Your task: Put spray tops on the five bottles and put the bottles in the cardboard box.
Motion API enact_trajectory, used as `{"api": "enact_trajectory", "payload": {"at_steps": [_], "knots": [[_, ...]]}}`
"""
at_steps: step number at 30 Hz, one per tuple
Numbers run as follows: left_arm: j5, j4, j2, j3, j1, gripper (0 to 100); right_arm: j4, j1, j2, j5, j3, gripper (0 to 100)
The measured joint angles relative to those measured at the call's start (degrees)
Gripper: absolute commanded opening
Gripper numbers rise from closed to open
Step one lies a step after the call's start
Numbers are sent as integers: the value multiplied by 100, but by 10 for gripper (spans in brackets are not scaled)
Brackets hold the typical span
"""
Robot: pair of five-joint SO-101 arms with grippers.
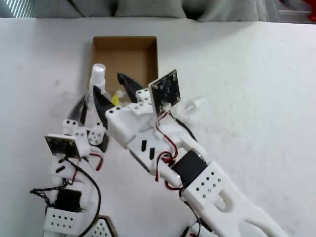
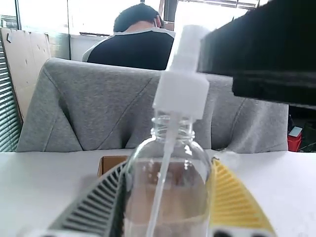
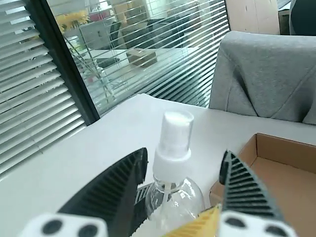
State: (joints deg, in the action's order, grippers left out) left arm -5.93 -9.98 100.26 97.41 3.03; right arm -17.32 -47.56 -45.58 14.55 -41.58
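Bottle [image 2: 165,190] is upright by the box's [image 1: 126,52] left wall, clamped in the left gripper [image 2: 165,212]. Its spray top [image 2: 181,89] looks loosely seated on the neck, so capping seems in hand. The right gripper [image 3: 183,157] hangs spread just right of the top; next it must move away to the right, open. White table [image 1: 247,74], grey chair [image 2: 74,108], blinds [image 3: 39,98] beyond.
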Motion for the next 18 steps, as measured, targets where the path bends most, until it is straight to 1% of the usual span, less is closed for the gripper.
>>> {"api": "enact_trajectory", "payload": {"at_steps": [2, 7, 13, 16, 18], "knots": [[0, 0, 0, 0, 0, 110, -35, 9, -132, 0, 0, 212], [0, 0, 0, 0, 0, 110, -114, 387, -853, 0, 0, 209], [0, 0, 0, 0, 0, 110, -1125, 958, -1600, 0, 9, 208], [0, 0, 0, 0, 0, 110, -1714, 1415, -1732, 0, 0, 206], [0, 0, 0, 0, 0, 110, -1943, 1714, -1820, 0, -114, 173]]}}
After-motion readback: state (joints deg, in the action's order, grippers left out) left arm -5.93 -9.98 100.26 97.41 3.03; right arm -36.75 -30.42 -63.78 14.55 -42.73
